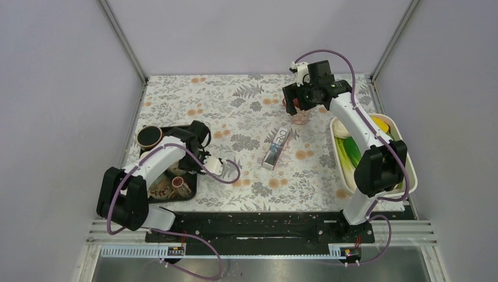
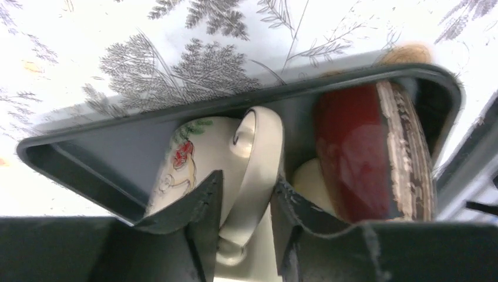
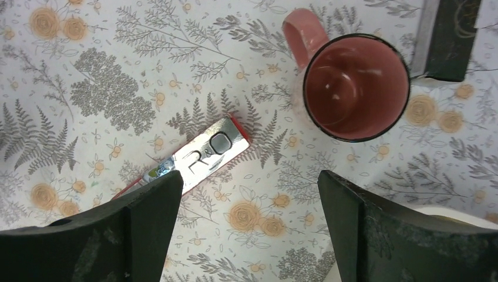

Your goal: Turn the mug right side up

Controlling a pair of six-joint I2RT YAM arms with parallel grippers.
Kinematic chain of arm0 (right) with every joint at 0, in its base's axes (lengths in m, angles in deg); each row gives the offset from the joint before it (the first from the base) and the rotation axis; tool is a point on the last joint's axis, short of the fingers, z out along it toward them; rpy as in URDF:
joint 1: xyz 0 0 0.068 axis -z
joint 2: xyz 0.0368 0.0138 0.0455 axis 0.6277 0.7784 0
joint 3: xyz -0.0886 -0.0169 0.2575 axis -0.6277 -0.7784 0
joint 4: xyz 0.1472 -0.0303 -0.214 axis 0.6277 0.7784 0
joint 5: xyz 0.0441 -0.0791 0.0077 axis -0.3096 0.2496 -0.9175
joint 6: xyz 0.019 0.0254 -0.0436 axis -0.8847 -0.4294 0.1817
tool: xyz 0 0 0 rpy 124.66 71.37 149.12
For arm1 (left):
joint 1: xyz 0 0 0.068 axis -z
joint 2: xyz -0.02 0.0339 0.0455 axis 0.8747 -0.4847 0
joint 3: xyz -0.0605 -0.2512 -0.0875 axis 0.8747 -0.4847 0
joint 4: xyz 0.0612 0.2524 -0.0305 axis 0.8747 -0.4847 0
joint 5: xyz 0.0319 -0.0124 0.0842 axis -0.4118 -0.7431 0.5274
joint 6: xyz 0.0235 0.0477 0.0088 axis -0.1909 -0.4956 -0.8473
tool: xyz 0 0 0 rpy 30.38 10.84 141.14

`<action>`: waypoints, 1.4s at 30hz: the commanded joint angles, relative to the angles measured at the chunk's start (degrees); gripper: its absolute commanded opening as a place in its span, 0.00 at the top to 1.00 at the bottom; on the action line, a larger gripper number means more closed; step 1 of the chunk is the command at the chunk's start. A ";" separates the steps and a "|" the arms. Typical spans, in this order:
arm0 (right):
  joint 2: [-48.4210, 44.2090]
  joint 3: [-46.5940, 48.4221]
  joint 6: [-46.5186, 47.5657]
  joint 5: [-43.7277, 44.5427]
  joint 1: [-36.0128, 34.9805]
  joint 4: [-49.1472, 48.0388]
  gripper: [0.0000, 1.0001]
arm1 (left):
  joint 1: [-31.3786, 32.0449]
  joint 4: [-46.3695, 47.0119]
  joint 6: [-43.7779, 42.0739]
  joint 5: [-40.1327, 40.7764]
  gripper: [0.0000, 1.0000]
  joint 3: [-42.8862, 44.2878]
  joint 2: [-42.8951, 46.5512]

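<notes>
Pink mug (image 1: 301,116) stands on the desk (image 1: 246,176) just under the right end effector (image 1: 297,103). Left wrist: the left end effector (image 2: 248,179) straddles the handle of a cream mug (image 2: 188,153); whether it grips, we cannot say. Right wrist: jaws spread wide, pink mug upright ahead.

L arm (image 1: 154,160): white links w/ black joint housings.
R arm (image 1: 355,122): same white/black build, bulky black elbow.
Cables (image 1: 329,51): thin, purple, ran looped along both arms.
Base rail (image 1: 258,226): was black, flat.
L fingers (image 2: 199,217): matte black, wedge-tipped.
R fingers (image 3: 141,226): were black, thick, rough-textured.
</notes>
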 commanded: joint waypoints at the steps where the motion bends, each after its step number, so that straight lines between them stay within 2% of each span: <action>1: -3.35 -1.35 -1.93 -5.29 -0.07 -2.92 0.05 | 0.08 10.35 -2.27 -0.20 0.75 -1.89 -0.41; 4: -4.64 -2.10 -2.53 -6.05 -0.19 -3.08 0.03 | 0.16 11.82 -1.57 -0.53 1.00 -1.88 -1.37; 11: -8.47 -4.81 -4.08 -7.98 -1.33 -5.61 0.03 | 0.14 12.39 3.63 -6.88 1.00 3.62 0.27; 15: -10.56 -5.93 -4.53 -8.20 -4.29 -6.15 0.03 | 0.08 13.74 13.19 -11.50 1.00 11.65 0.38; 21: -15.80 -14.05 -5.21 -12.88 -10.33 -12.22 0.03 | 0.05 12.06 23.78 -15.64 1.00 20.68 -0.72; 27: -18.85 -25.53 -13.04 -23.15 -15.18 -29.87 0.03 | -0.13 17.52 35.99 -15.29 1.00 24.24 -1.41; 32: -15.57 -35.72 -27.71 -31.25 -15.56 -56.10 0.02 | -1.33 24.51 49.35 -23.07 1.00 26.59 -0.26; 37: -7.74 -37.48 -40.23 -33.37 -16.22 -72.37 0.02 | -1.34 26.43 55.68 -29.58 1.00 27.58 1.33; 42: -2.92 -35.27 -45.33 -34.27 -16.67 -78.42 0.01 | -1.24 25.95 58.64 -33.81 1.00 28.93 2.91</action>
